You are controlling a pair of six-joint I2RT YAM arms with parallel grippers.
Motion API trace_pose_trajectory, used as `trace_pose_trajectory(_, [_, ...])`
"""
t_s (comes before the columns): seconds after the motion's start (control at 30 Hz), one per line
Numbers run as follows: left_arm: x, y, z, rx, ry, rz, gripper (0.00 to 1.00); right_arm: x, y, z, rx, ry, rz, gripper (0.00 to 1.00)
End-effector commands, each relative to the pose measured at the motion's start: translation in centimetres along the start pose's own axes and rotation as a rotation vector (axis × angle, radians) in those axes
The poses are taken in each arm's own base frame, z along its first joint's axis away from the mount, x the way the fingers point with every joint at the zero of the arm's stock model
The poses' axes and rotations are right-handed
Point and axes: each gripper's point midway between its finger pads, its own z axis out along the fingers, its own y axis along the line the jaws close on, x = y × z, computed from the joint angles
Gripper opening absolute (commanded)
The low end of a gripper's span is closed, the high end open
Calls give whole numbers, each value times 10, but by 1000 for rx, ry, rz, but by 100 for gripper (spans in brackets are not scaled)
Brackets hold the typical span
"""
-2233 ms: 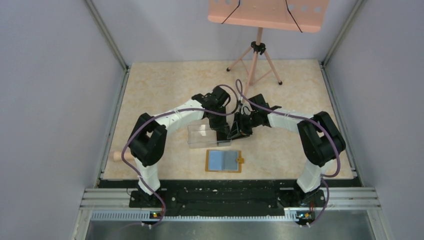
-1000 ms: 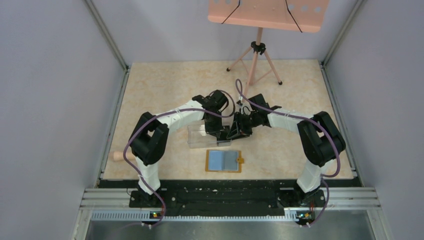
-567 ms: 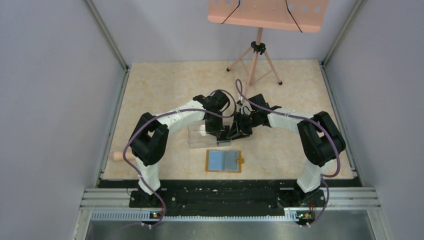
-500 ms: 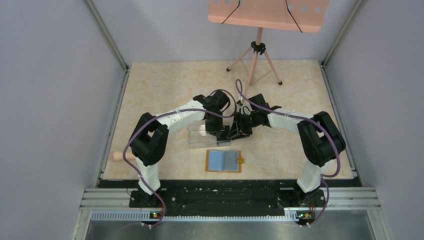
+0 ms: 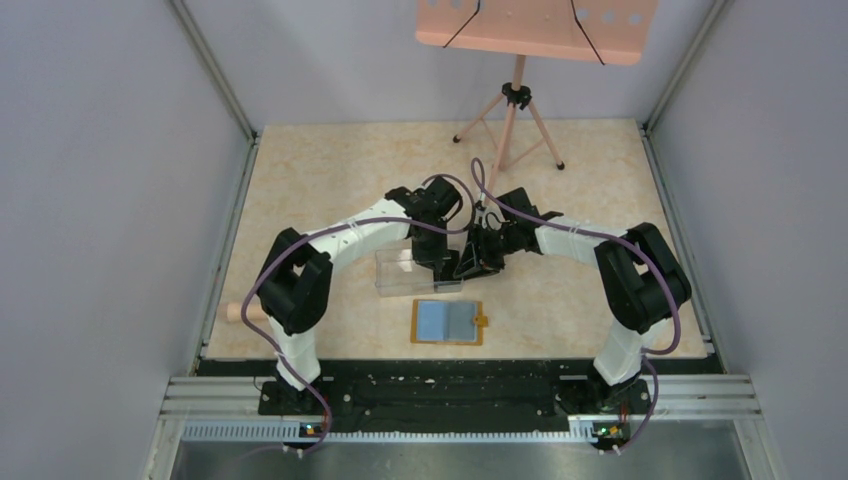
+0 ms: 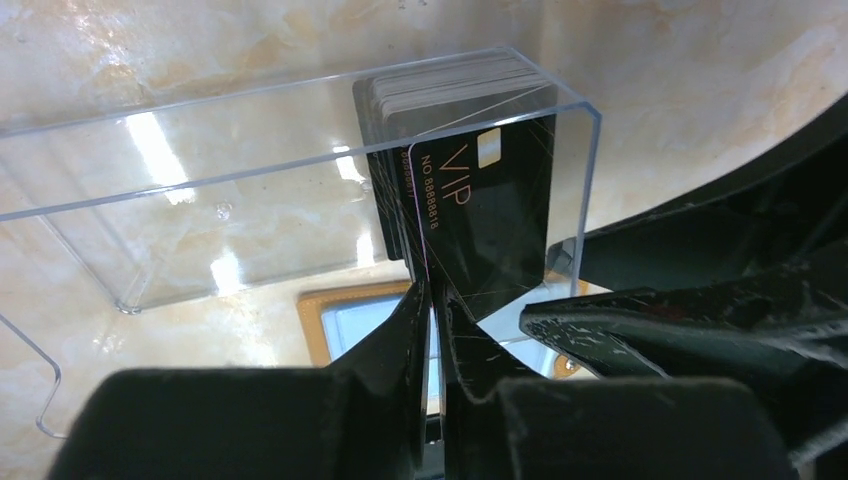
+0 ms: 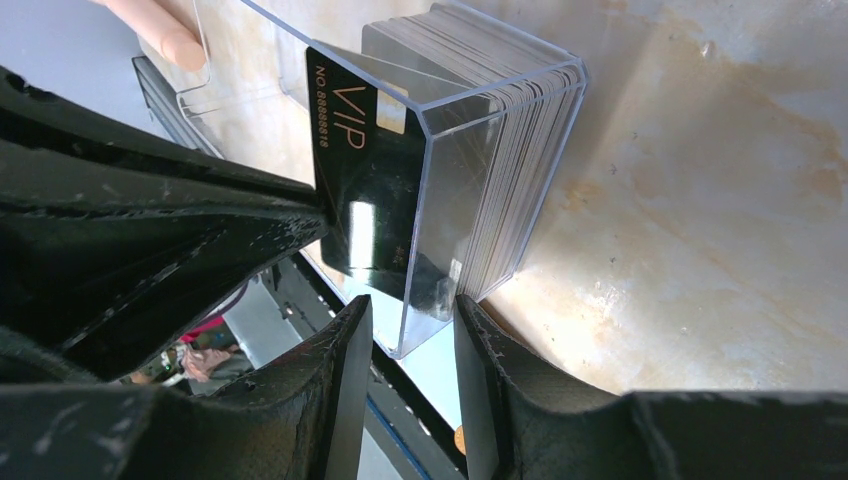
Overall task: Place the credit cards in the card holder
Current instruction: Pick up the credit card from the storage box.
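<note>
The clear box sits on the table, and everything else is placed from it. A stack of dark cards stands on edge, packed against the box's right end, the end nearest both grippers. One card, black with "VIP" and a number printed in gold, stands just in front of that stack. It is tilted away from the stack and partly out through the box's open side. The left gripper reaches in over that same end. Its fingers are almost together, with only a thin slit between them, and the card's free edge is at their tips. The card is not yet pinched by its outer edge, while its other half lies within the box walls. The right gripper comes at the same end of the box from the opposite side. Its fingers are set partway apart and astride the box's corner, not clasping the box. The two grippers nearly meet just outside that end. The wallet lies open and flat a little nearer the arm bases than the box, with its blue-grey inside up and its clasp tab pointing right. It is apart from the box and from both grippers. A pale rod lies beyond the box's left end. A music stand stands well behind the box.
</note>
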Motion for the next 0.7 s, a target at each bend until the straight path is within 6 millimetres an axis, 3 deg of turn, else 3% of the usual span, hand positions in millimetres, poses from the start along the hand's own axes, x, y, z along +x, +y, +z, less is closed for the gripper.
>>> trace_pose_trajectory(0.0, [-25, -39, -36, 162, -110, 11, 12, -6, 23, -8, -55, -35, -64, 36])
trace_pose_trajectory(0.17, [-24, -47, -38, 212, -110, 0, 17, -6, 23, -8, -55, -35, -63, 36])
trace_pose_trajectory(0.4, [-19, -42, -25, 185, -83, -5, 20, -6, 23, -8, -56, -35, -66, 37])
trace_pose_trajectory(0.67, [-16, -39, -13, 185, -73, -29, 10, -7, 26, -11, -58, -42, -75, 39])
